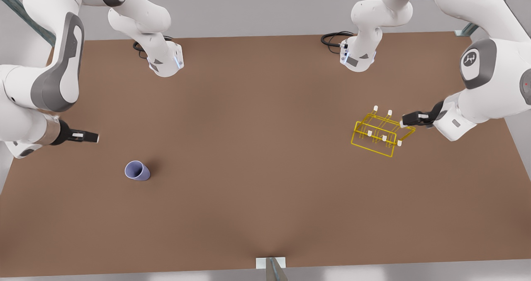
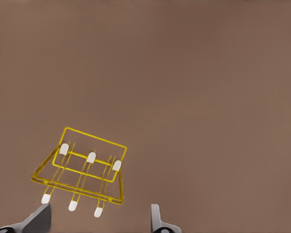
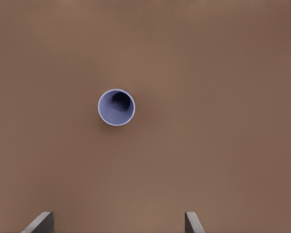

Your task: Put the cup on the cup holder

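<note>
Left gripper (image 1: 403, 124) hovered released beside holder (image 1: 379, 133); right gripper (image 1: 96, 138) released, cup (image 1: 137, 171) at its five o'clock

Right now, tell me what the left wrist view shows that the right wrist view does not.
Left wrist view: the yellow cup holder with its white-capped prongs, seen beyond the open left gripper. In the front view that gripper hangs beside the holder on the front view's right.

Right wrist view: the lavender-blue cup, upright with its mouth facing the camera, apart from the open right gripper. In the front view that gripper is up and left of the cup.

Both: the brown table and two spread fingertips holding nothing.
</note>
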Robot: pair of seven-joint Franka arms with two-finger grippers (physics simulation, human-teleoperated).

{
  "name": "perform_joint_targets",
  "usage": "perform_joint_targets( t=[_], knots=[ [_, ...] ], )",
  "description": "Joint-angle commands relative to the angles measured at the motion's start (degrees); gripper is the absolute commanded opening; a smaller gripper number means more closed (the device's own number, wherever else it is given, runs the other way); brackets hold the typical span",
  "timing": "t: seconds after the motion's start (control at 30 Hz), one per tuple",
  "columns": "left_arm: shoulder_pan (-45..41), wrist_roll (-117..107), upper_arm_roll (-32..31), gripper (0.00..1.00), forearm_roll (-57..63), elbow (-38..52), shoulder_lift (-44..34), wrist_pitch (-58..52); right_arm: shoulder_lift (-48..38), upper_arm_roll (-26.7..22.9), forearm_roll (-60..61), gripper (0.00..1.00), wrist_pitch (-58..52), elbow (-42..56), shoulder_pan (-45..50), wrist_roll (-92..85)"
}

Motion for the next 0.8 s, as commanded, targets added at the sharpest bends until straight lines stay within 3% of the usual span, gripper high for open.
perform_joint_targets(
  t=[0.0,0.17,0.4,0.77],
  knots=[
    [-0.43,-3.84,-0.2,1.0,1.15,-0.24,-0.02,6.69,0.03,-0.04,0.02,1.0,7.57,-0.03,0.15,-0.48],
    [-0.7,-4.02,-0.73,1.0,1.25,-0.24,1.22,5.73,-0.05,-0.04,0.11,1.0,9.86,-4.86,0.41,-1.36],
    [-0.7,-3.93,-0.47,1.0,3.97,-0.16,1.21,6.78,7.76,3.13,5.03,1.0,28.14,-8.73,3.57,-1.18],
    [-0.7,-3.58,-0.64,1.0,4.24,-0.51,1.57,6.78,10.76,7.79,7.84,1.0,32.54,-12.51,2.78,-3.03]
  ],
)
